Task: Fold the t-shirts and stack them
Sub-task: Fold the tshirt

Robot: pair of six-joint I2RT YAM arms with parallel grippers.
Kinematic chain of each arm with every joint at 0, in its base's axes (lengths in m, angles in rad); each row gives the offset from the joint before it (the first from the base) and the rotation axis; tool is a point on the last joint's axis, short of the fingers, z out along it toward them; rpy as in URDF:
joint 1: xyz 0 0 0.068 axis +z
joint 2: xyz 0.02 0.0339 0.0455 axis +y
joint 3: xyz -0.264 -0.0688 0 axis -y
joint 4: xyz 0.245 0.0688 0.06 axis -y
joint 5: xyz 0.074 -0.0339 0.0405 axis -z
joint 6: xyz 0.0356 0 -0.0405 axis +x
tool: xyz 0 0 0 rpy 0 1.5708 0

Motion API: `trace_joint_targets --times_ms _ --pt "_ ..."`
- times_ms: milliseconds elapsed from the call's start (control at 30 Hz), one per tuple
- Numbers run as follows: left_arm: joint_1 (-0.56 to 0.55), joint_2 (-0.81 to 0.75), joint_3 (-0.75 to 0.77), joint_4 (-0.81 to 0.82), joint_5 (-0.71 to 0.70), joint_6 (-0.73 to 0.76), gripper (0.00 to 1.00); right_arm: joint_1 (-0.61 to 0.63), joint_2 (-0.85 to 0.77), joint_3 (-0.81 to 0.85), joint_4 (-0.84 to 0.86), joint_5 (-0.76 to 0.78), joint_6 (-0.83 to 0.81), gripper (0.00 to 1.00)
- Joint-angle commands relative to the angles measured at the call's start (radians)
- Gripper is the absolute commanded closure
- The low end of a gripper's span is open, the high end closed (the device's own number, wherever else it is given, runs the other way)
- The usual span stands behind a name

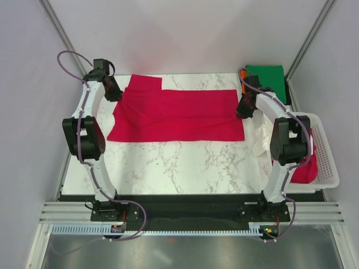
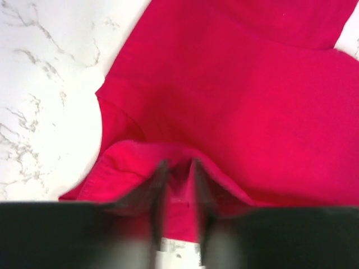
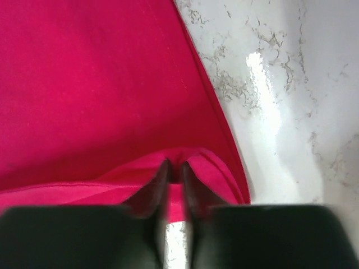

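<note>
A large crimson-red t-shirt point(image 1: 179, 115) lies spread across the far half of the marble table. My left gripper point(image 1: 115, 92) is at its far left edge and is shut on a pinched fold of the red cloth point(image 2: 179, 174). My right gripper point(image 1: 243, 109) is at its far right edge and is shut on the red cloth too point(image 3: 175, 168). A folded green t-shirt point(image 1: 268, 78) lies at the far right corner with a sliver of orange cloth point(image 1: 244, 88) beside it. White cloth point(image 1: 262, 140) hangs by the basket. More red cloth point(image 1: 305, 168) lies in the basket.
A white slotted plastic basket point(image 1: 326, 151) stands at the right edge of the table. Bare marble point(image 1: 185, 165) spans the near half of the table. Grey walls and metal posts close in the far side.
</note>
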State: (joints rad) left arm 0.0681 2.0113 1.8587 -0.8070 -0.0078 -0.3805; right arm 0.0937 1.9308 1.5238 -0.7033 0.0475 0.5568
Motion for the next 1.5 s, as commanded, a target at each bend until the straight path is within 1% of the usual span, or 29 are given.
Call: trace_joint_targets --times_ms 0,33,67,100,133,167,233,267,300,333,367,400,433,467,500,533,600,667,800,1000,1100,1200,1233,1300,1400,1433,1467 --pt "0.006 0.078 0.207 -0.097 0.064 0.019 0.59 -0.006 0.059 0.102 -0.011 0.026 0.002 0.67" --pt "0.006 0.087 0.241 -0.113 0.072 0.0 0.46 -0.006 0.066 0.125 -0.027 0.022 -0.004 0.51" --pt "0.006 0.067 0.26 -0.116 0.065 -0.014 0.23 -0.008 0.069 0.15 -0.06 0.022 -0.018 0.28" --pt "0.007 0.044 0.258 -0.113 0.054 -0.027 0.12 -0.006 0.051 0.166 -0.065 0.022 -0.026 0.24" --pt "0.01 0.024 0.255 -0.11 0.042 -0.04 0.06 -0.008 0.033 0.162 -0.065 0.025 -0.029 0.23" --pt "0.013 -0.021 0.244 -0.112 0.031 -0.043 0.03 -0.008 0.011 0.157 -0.068 0.029 -0.032 0.21" --pt "0.031 -0.078 0.163 -0.1 0.02 -0.06 0.03 -0.008 -0.064 0.104 -0.068 0.031 -0.044 0.21" --pt "0.039 -0.138 0.116 -0.09 0.017 -0.067 0.03 -0.008 -0.093 0.073 -0.065 0.031 -0.049 0.21" --pt "0.048 -0.182 -0.006 -0.069 0.019 -0.075 0.03 -0.008 -0.155 -0.007 -0.058 0.02 -0.047 0.21" --pt "0.073 -0.222 -0.08 -0.043 0.02 -0.099 0.04 -0.008 -0.188 -0.058 -0.044 0.002 -0.046 0.21" --pt "0.088 -0.265 -0.158 0.029 0.043 -0.112 0.07 -0.008 -0.219 -0.109 -0.009 -0.017 -0.047 0.21" --pt "0.107 -0.366 -0.325 0.073 0.064 -0.124 0.08 -0.006 -0.271 -0.211 0.01 -0.037 -0.044 0.21" --pt "0.145 -0.411 -0.41 0.118 0.089 -0.148 0.1 -0.008 -0.289 -0.262 0.036 -0.099 -0.047 0.21" --pt "0.163 -0.465 -0.493 0.22 0.129 -0.156 0.12 -0.008 -0.303 -0.305 0.075 -0.125 -0.055 0.22" --pt "0.177 -0.541 -0.639 0.262 0.147 -0.164 0.12 -0.008 -0.309 -0.365 0.082 -0.145 -0.06 0.22" --pt "0.205 -0.577 -0.698 0.302 0.163 -0.172 0.12 -0.008 -0.308 -0.388 0.087 -0.164 -0.069 0.23" --pt "0.217 -0.614 -0.813 0.362 0.195 -0.175 0.12 -0.008 -0.305 -0.436 0.1 -0.164 -0.077 0.24" --pt "0.222 -0.629 -0.858 0.38 0.2 -0.172 0.12 -0.006 -0.299 -0.447 0.103 -0.138 -0.086 0.25" --pt "0.226 -0.597 -0.927 0.426 0.197 -0.185 0.11 -0.008 -0.257 -0.45 0.108 -0.1 -0.1 0.26" --pt "0.228 -0.525 -0.94 0.463 0.18 -0.178 0.12 -0.008 -0.208 -0.459 0.157 -0.081 -0.087 0.29" --pt "0.229 -0.491 -0.934 0.465 0.164 -0.185 0.12 -0.008 -0.179 -0.452 0.177 -0.064 -0.087 0.32" --pt "0.229 -0.439 -0.925 0.468 0.157 -0.198 0.15 -0.008 -0.15 -0.433 0.186 -0.054 -0.09 0.39" --pt "0.226 -0.424 -0.92 0.47 0.155 -0.198 0.16 -0.008 -0.145 -0.429 0.189 -0.054 -0.092 0.44" --pt "0.226 -0.378 -0.906 0.476 0.154 -0.202 0.17 -0.006 -0.13 -0.416 0.195 -0.054 -0.09 0.49" --pt "0.219 -0.338 -0.892 0.483 0.15 -0.202 0.23 -0.008 -0.112 -0.404 0.199 -0.054 -0.089 0.63" --pt "0.217 -0.318 -0.888 0.482 0.143 -0.204 0.27 -0.008 -0.109 -0.402 0.202 -0.054 -0.089 0.73" --pt "0.216 -0.307 -0.883 0.483 0.123 -0.205 0.29 -0.008 -0.102 -0.399 0.202 -0.054 -0.087 0.77"
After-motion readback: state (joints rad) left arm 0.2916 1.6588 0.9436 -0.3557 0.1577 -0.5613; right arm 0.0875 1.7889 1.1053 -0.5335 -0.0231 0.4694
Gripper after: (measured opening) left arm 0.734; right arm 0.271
